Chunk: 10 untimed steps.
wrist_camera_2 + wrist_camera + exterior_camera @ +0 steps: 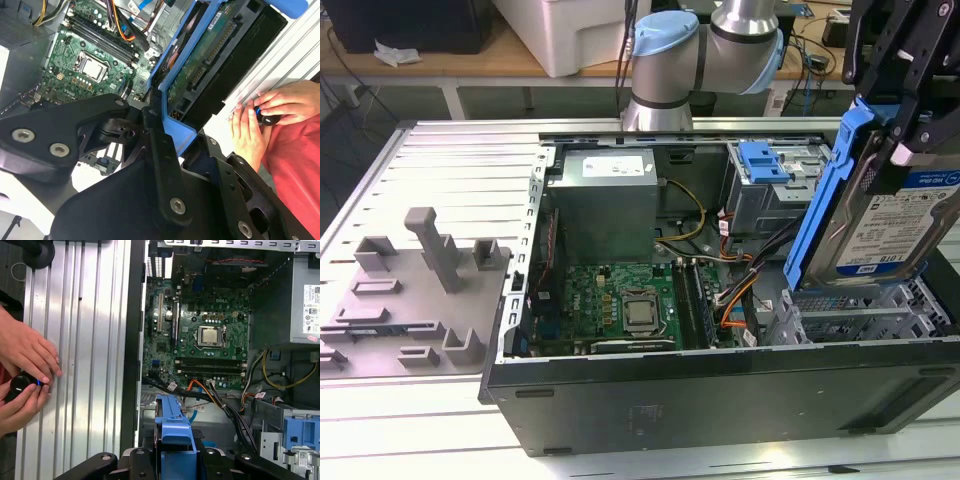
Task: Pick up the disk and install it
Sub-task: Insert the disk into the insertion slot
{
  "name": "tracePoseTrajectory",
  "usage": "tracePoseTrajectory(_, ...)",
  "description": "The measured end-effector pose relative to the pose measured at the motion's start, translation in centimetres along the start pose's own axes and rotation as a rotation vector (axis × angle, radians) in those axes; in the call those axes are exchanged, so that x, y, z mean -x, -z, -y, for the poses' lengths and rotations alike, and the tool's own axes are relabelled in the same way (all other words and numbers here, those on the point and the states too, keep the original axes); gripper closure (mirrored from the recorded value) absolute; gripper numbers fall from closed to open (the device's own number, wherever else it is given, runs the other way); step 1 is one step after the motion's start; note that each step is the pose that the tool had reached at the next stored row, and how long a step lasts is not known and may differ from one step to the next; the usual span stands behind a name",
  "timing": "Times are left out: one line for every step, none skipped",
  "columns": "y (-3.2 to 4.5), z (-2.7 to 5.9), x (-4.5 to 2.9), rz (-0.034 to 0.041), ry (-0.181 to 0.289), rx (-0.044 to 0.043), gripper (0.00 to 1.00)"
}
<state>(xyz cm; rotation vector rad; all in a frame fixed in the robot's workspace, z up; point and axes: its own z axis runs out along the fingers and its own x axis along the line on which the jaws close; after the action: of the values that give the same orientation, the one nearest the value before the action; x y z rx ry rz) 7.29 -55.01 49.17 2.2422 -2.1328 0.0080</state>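
In the exterior view my gripper (903, 128) is shut on the disk (890, 225), a silver hard drive with a white-and-blue label in a blue carrier bracket (825, 190). The disk hangs tilted on edge above the silver drive cage (860, 320) at the right end of the open computer case (720, 390). In the second wrist view the black fingers (155, 130) clamp the blue bracket (175, 127), and the disk's green circuit-board side (210, 55) shows. In the first wrist view the bracket (172, 427) sticks out beyond the gripper (175, 460) over the case.
Inside the case lie a green motherboard (620, 300), a grey power supply (605, 195), loose cables (740, 285) and a metal cage with a blue clip (765, 165). Grey fixtures (420, 280) stand on the ribbed table to the exterior view's left. A person's hands (25, 370) hold a small black device beside the case.
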Motion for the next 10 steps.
tracePoseTrajectory(-0.04, 0.08, -0.01, -0.0001, 0.000, 0.0000, 0.63)
tracePoseTrajectory(-0.06, 0.13, -0.01, 0.0000, 0.000, 0.0000, 0.63)
tracePoseTrajectory(-0.08, 0.18, -0.01, -0.0001, 0.000, 0.0000, 0.63)
tracePoseTrajectory(-0.12, 0.31, -0.02, 0.0000, 0.000, -0.0001, 0.63)
tracePoseTrajectory(-0.16, 0.40, -0.02, 0.0001, 0.000, -0.0001, 0.63)
tracePoseTrajectory(-0.20, 0.47, -0.02, 0.0002, 0.000, -0.0001, 0.63)
tracePoseTrajectory(-0.25, 0.58, -0.02, 0.0000, 0.000, 0.0000, 0.63)
tracePoseTrajectory(-0.36, 0.65, -0.02, 0.0000, 0.000, 0.0000, 0.63)
tracePoseTrajectory(-0.44, 0.71, -0.02, 0.0000, 0.000, 0.0000, 0.63)
tracePoseTrajectory(-0.48, 0.76, -0.02, 0.0000, 0.000, 0.0000, 0.63)
